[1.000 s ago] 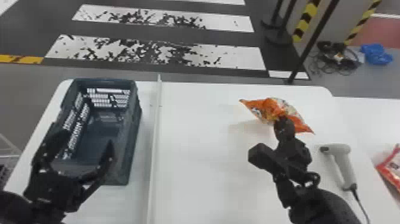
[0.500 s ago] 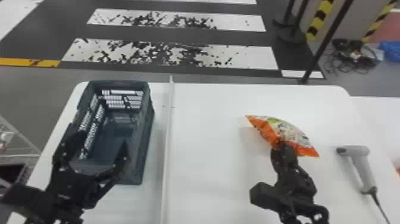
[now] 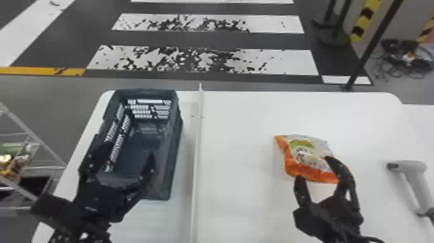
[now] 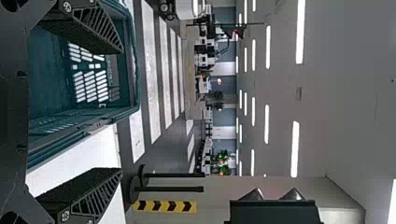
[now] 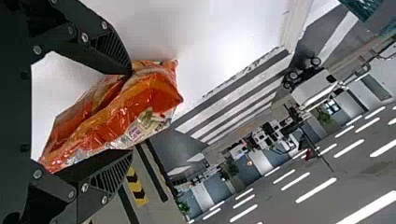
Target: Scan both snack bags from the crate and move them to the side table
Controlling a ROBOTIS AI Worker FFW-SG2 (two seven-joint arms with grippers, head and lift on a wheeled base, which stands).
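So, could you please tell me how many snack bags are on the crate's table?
1: the orange snack bag, at the right end effector, left of the scanner. The left end effector partly covers the crate, so another may be hidden.

Near the crate (image 3: 173, 155), the left claw (image 3: 124, 152) is black, with a squared black block (image 3: 53, 208) at its wrist. Well to the crate's right, the right claw (image 3: 315, 169) is just as black. Both have jointed fingers (image 4: 88, 28) tipped with slanting ribs, round silvery screws (image 5: 84, 37) and a flat, dark base plate (image 5: 14, 116).
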